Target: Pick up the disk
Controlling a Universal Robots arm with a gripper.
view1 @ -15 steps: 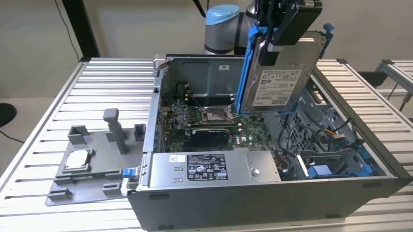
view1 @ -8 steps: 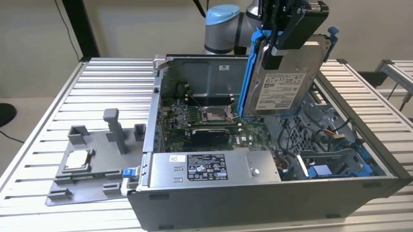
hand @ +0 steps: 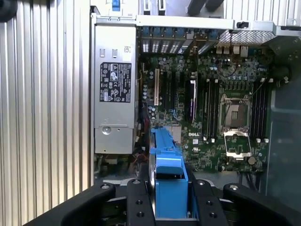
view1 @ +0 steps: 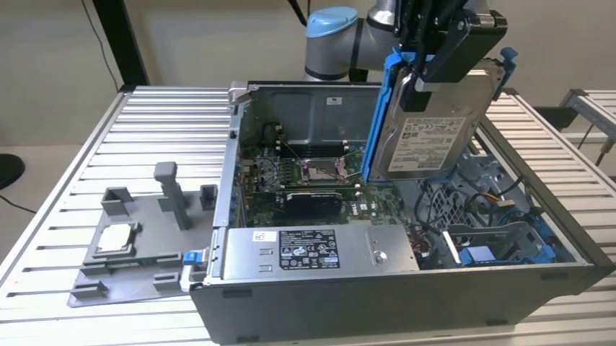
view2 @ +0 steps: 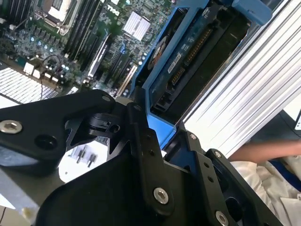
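Note:
The disk (view1: pixel 428 137), a silver-grey hard drive with a white label in a blue bracket, hangs upright and slightly tilted above the open computer case (view1: pixel 385 288). My gripper (view1: pixel 426 72) is shut on its upper end, black fingers clamping the blue bracket from both sides. In the first wrist view the blue bracket (hand: pixel 167 162) runs out edge-on from between the gripper (hand: pixel 169 190) fingers, over the motherboard. In the second wrist view the disk (view2: pixel 197 52) shows its connector side beyond the black fingers (view2: pixel 141 141).
Below lie the motherboard (view1: pixel 298 173), the long grey box with a black label (view1: pixel 308 249) and blue drive bays (view1: pixel 481 256). A grey fixture (view1: pixel 135 231) holding a small square chip (view1: pixel 115 236) sits on the slatted table (view1: pixel 164 130) at the exterior view's left. A person's arm (view2: pixel 263 150) is nearby.

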